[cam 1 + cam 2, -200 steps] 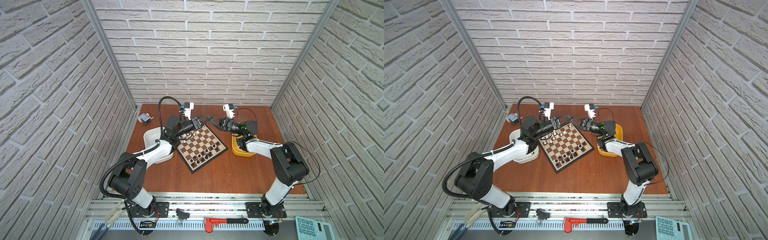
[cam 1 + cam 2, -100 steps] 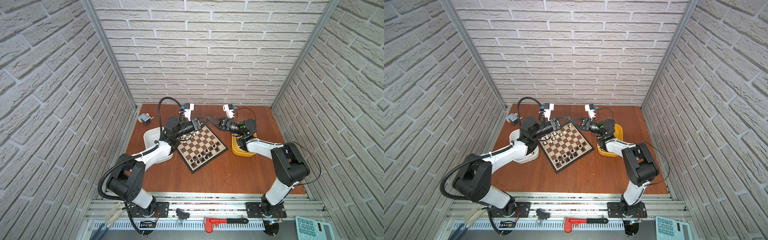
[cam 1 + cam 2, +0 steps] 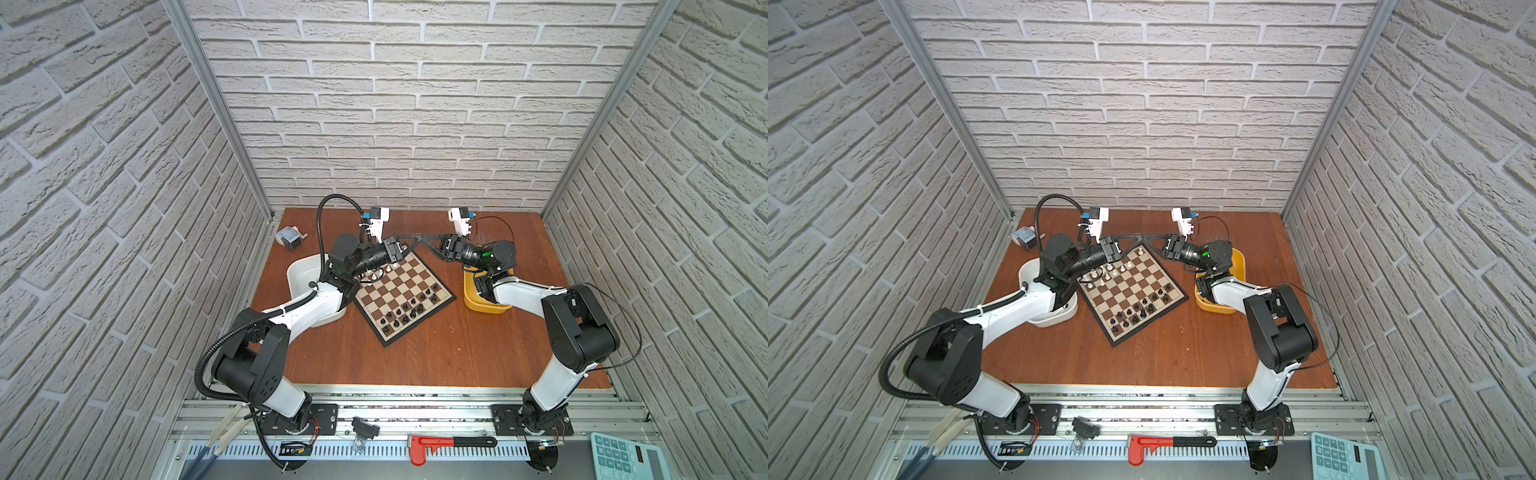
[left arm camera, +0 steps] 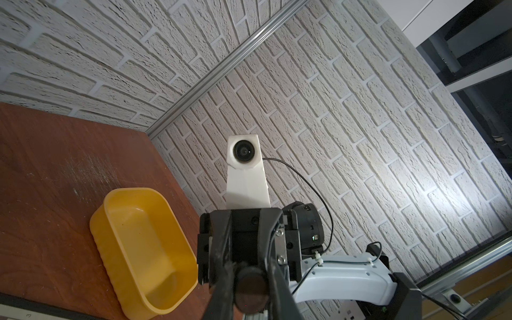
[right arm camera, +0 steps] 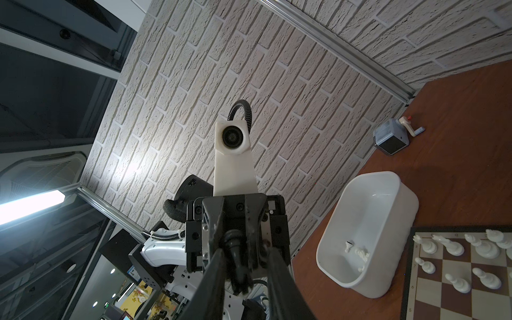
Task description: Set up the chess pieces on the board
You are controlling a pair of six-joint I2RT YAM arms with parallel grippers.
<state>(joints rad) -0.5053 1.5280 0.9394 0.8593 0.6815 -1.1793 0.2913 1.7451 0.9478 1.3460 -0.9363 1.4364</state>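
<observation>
Just above the far corner of the brown-and-cream square chessboard [image 3: 401, 291], both arms meet.
Bare wooden tabletop [image 3: 436, 357] lies open off its near edges. Left gripper [image 3: 415, 241] pinches a small black plastic chess piece [image 5: 235, 255], held level; right gripper [image 3: 424, 241] flanks it with both fingers, whether clamped I cannot tell.

board [image 3: 395, 291]: brown-cream checks | white tub [image 3: 301, 275] | yellow tub [image 3: 470, 296] | mid-air chess piece [image 5: 236, 253]: seemingly black

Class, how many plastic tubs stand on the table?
2: in a top view, a white tub left of the chessboard, a yellow tub right of it. None seems hidden.
</observation>
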